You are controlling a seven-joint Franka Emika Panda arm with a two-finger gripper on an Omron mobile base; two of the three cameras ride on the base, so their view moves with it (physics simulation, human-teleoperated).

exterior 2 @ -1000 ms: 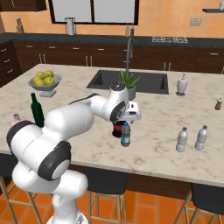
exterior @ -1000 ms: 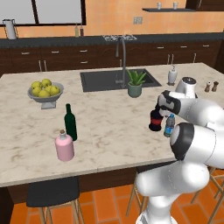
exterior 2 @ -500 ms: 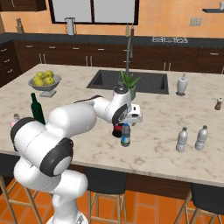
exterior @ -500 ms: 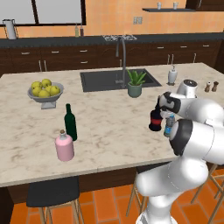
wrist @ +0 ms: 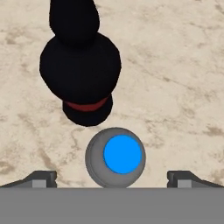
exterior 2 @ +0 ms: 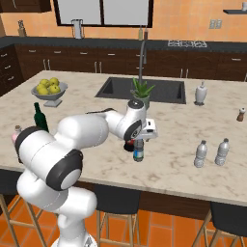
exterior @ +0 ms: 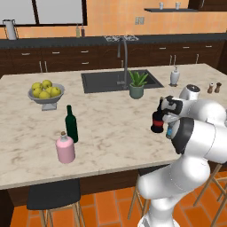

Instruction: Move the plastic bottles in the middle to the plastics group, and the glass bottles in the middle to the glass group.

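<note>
The gripper [wrist: 112, 178] hangs over the middle of the island counter [exterior: 111, 128], jaws spread wide and empty, straddling the blue-capped plastic bottle [wrist: 116, 157]. The black glass bottle [wrist: 81, 65] stands just beside it. The plastic one looks light, smooth and tippy; I'd pinch its body below the cap.

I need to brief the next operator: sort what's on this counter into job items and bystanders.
Job items:
- black bottle
- blue-capped bottle, under the open claw
- two ribbed plastic bottles
- dark green bottle
- pink bottle

Bystanders:
- fruit bowl
- potted plant
- soap dispenser
- shakers
- sink
</note>
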